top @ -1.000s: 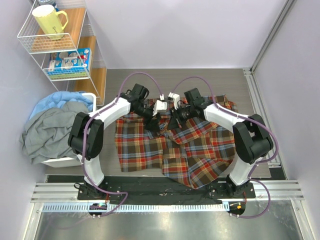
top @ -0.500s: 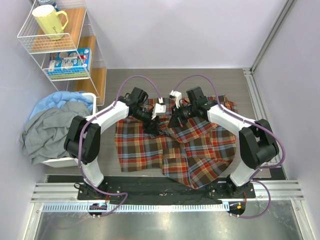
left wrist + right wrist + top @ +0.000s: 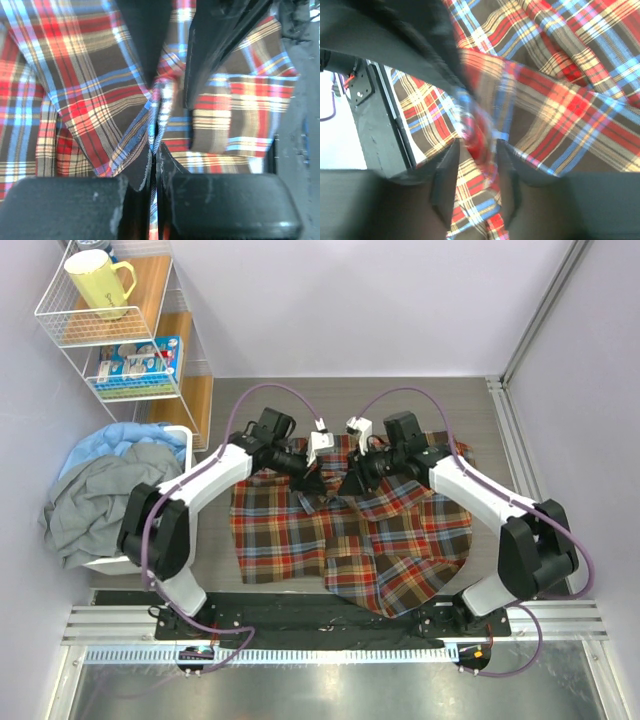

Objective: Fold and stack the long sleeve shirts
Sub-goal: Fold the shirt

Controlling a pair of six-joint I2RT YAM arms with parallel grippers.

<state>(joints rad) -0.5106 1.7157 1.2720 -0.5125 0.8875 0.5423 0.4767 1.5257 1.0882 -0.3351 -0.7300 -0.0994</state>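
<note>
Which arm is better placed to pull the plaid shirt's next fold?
Probably left: the left gripper is shut on a pinch of the plaid shirt; the right gripper stands open, cloth blurred in its gap.

nothing legible shows in any view. the largest printed surface is a blue and white box (image 3: 140,363) on the lower tier of the wire shelf (image 3: 48,322) beyond the far left corner of the tabletop; its front carries coloured graphics and what may be lettering, but it is too small and blurred to make out a word, brand or number. both wrist views are filled with plaid cloth at close range, with no writing on it.
</note>
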